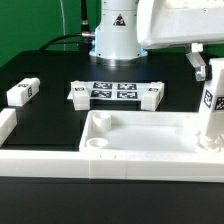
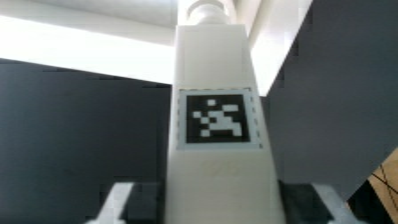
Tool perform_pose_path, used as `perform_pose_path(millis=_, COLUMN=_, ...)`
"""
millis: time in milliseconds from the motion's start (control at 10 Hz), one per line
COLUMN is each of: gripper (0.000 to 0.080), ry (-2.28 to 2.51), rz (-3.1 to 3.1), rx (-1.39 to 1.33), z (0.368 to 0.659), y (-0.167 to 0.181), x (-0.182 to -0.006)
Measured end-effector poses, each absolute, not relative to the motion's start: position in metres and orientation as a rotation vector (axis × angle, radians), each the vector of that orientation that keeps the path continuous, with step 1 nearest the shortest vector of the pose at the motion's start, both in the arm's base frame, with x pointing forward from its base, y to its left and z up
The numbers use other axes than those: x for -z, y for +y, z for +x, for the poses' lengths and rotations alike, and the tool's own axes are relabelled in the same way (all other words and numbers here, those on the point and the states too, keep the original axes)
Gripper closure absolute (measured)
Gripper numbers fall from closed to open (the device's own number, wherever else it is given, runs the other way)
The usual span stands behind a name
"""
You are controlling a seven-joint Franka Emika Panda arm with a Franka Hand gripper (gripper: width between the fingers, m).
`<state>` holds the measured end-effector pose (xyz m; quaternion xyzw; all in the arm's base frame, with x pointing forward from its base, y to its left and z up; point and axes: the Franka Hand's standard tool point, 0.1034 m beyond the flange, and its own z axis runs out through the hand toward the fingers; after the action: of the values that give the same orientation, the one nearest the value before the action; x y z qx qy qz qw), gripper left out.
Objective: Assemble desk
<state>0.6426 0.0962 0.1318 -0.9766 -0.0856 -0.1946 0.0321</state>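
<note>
At the tabletop (image 1: 150,150) corner on the exterior view's right: leg (image 1: 212,110) stands upright, lower end at the corner, can't tell if seated. The tool (image 2: 214,205) pinches that leg from both sides, tag facing wrist camera.

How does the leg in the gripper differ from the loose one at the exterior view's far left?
The held leg stands upright; the left leg lies on its side. The held leg is clamped in the gripper by the tabletop; the left leg rests free on the table. Both are white blocks with a tag.
</note>
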Motion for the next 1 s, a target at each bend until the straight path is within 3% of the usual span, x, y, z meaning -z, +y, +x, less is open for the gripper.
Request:
perform_pose_path(millis=400, gripper=0.0509, ry=-0.267, rz=-3.008, rx=0.587, z=0.6394, y=0.0979, x=-0.1203)
perform_pose_path(millis=1000, gripper=0.0509, ry=-0.268, rz=-2.996, rx=0.645, z=0.6389, y=0.1001, x=-0.1199)
